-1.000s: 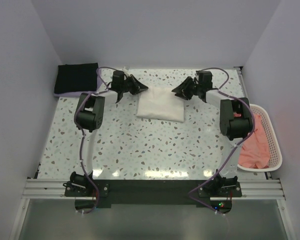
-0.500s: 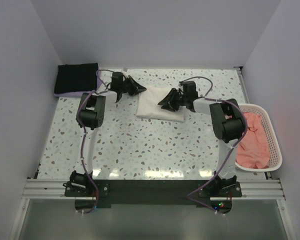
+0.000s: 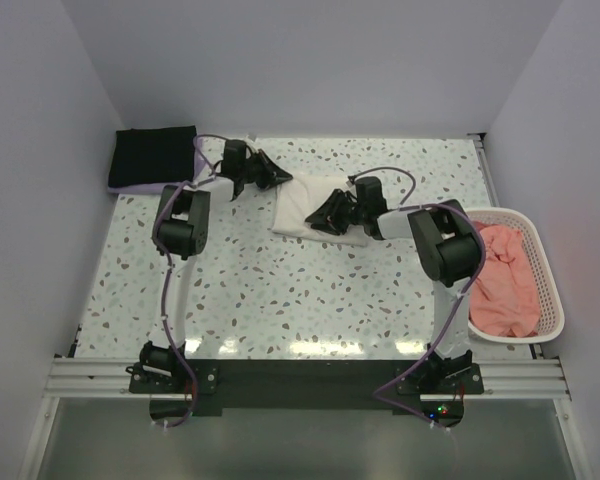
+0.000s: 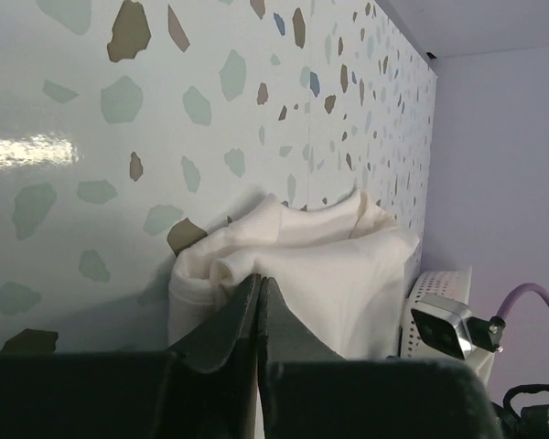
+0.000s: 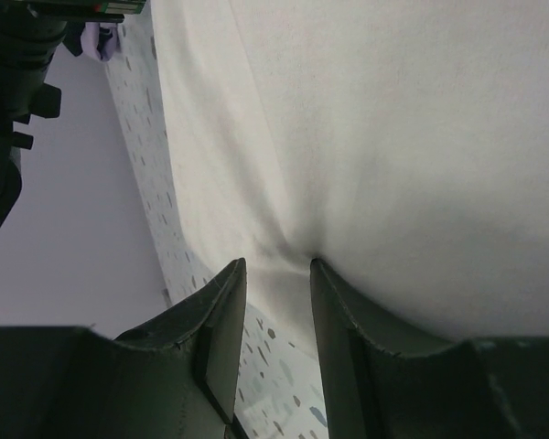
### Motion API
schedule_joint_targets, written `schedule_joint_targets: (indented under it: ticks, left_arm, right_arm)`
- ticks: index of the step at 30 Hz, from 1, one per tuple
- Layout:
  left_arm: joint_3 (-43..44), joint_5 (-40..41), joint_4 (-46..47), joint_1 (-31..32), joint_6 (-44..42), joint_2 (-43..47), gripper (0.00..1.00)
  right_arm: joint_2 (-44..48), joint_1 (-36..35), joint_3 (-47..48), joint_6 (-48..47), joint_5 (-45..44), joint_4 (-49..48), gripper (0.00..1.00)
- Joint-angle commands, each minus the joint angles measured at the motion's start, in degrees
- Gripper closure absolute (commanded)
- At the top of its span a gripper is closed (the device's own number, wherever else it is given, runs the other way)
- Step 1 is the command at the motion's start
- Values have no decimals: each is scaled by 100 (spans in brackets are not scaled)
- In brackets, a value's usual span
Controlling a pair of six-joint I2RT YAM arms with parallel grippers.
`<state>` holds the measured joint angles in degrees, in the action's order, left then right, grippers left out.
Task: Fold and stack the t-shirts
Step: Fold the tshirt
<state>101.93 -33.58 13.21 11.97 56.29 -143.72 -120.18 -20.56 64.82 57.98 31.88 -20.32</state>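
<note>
The cream tee (image 3: pixel 292 212) lay folded on the surface (image 3: pixel 280 290). My left fingers (image 4: pixel 229 320) sat shut at its corner. My right fingers (image 5: pixel 224 302), half open, pressed its top (cloth puckered between); closing could snag one layer, undoing the fold.

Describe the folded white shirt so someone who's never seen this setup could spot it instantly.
On the speckled table, look toward the far middle. A cream-white t-shirt lies there, folded into a rectangle. Unlike it, the black shirt sits in the far left corner and the salmon-pink one fills the basket at right.
</note>
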Motion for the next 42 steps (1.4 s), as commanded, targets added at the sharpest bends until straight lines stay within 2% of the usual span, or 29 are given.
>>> schedule_joint_targets:
  ticks: [1,2,4,5,8,11,16,17,21,25,33,42]
  left_arm:
    - [380,-227,-248,-107,-303,617,94]
    - [406,-254,-310,-107,-347,782,84]
    - [276,-54,-651,-124,-610,1038,73]
    - [162,79,-758,-124,-724,1370,61]
    - [-322,659,-1521,-133,-1207,1969,44]
    - [-691,906,-2041,-133,-1638,2313,35]
    - [-1105,626,-2471,-133,-2174,2323,30]
    - [-1114,599,-2525,-116,-2253,2287,30]
    - [-1044,581,-2841,-19,-2727,2077,27]
    - [-1044,659,-2990,25,-2966,1848,25]
    - [-903,642,-3061,139,-3063,1453,26]
    - [-1087,932,-3088,438,-2949,1180,34]
  right_arm:
    - [-348,34,-224,-234,-473,178,61]
    - [-392,34,-206,-243,-324,151,61]
    - [-410,25,-67,-295,-183,229,60]
    - [-392,25,-40,-330,-121,265,60]
    - [-269,25,180,-576,-85,607,60]
    - [-138,25,461,-700,37,836,58]
    - [195,25,1093,-954,179,1405,49]
    - [275,25,1173,-1016,144,1512,45]
    - [872,34,1358,-1288,-312,2013,41]
    - [1566,52,1000,-1438,-867,2497,41]
    - [3060,87,14,-1508,-1359,2480,40]
    - [3624,96,-408,-1623,-1439,2691,40]
